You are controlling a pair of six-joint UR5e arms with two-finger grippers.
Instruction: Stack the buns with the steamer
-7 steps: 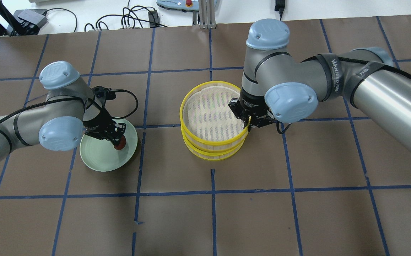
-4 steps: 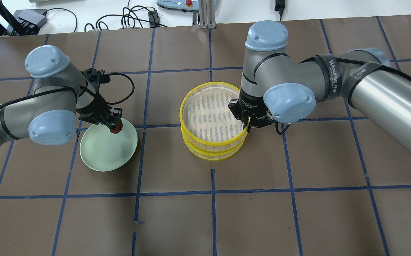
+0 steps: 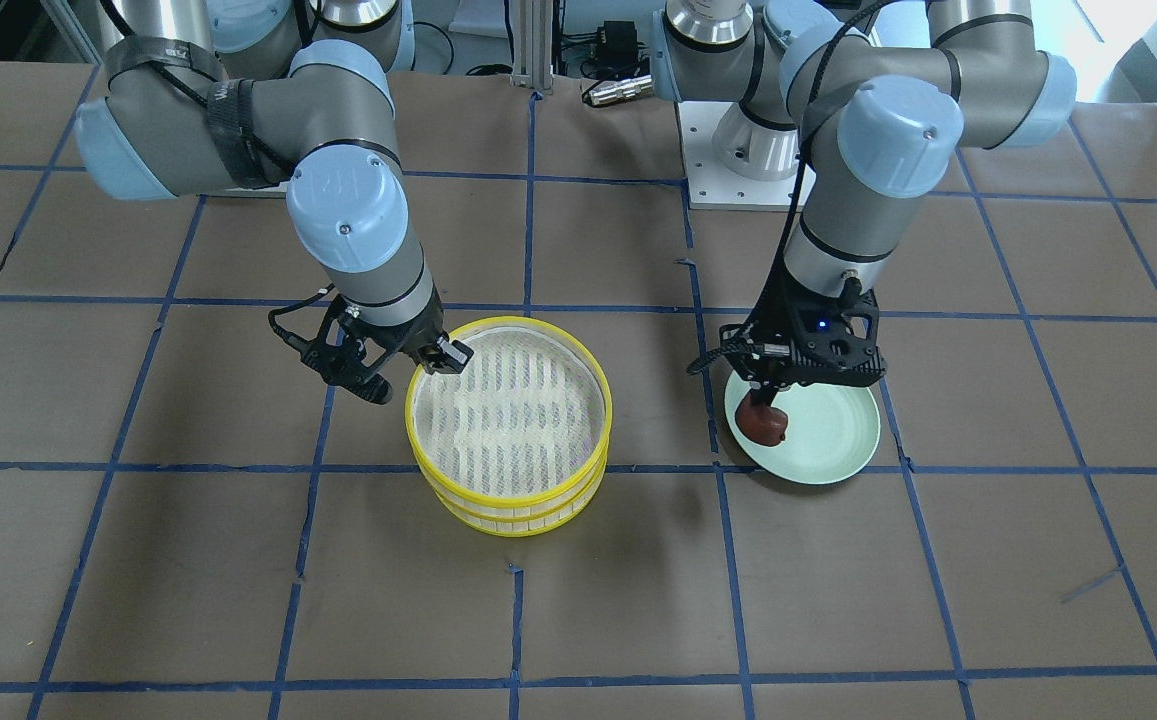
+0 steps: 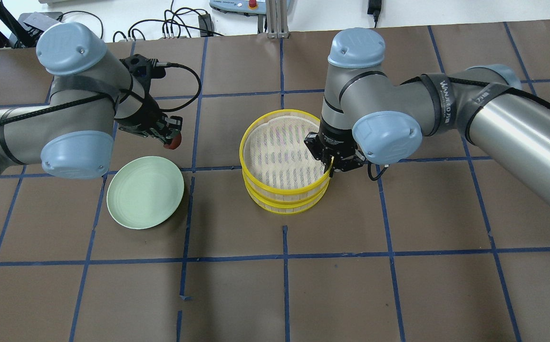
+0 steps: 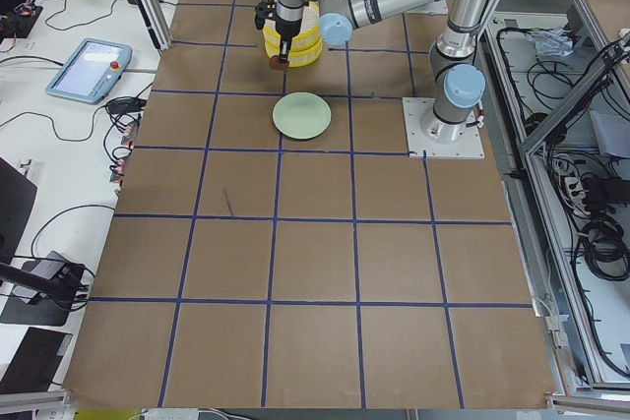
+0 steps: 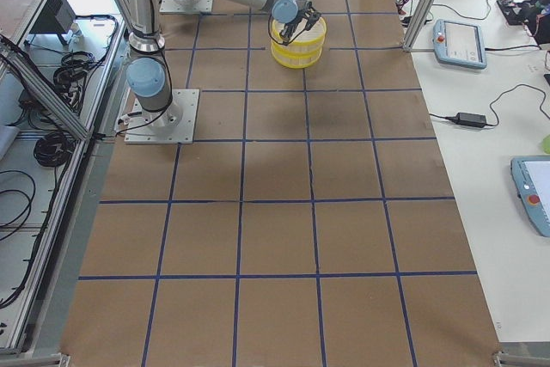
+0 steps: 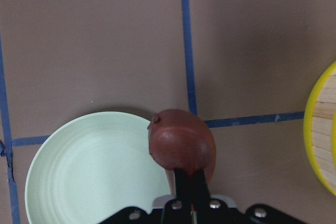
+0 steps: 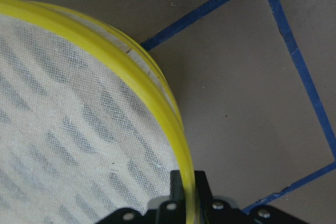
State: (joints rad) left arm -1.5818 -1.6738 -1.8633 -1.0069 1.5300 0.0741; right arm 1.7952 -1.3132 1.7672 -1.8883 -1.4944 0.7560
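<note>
My left gripper is shut on the glossy reddish-brown bun and holds it in the air, past the far right rim of the pale green plate. The left wrist view shows the bun between the closed fingers, over the plate's edge. The steamer is two stacked yellow-rimmed tiers with a mesh floor. My right gripper is shut on the top tier's rim, at its right side. The top tier looks empty. The white bun is out of sight.
The plate is empty and lies left of the steamer in the overhead view. Blue tape lines cross the brown table. Cables and a pendant lie beyond the far table edge.
My left gripper has lifted the reddish-brown bun off the plate and carried it away from the robot and a little toward the steamer. The right gripper has stayed on the rim.
</note>
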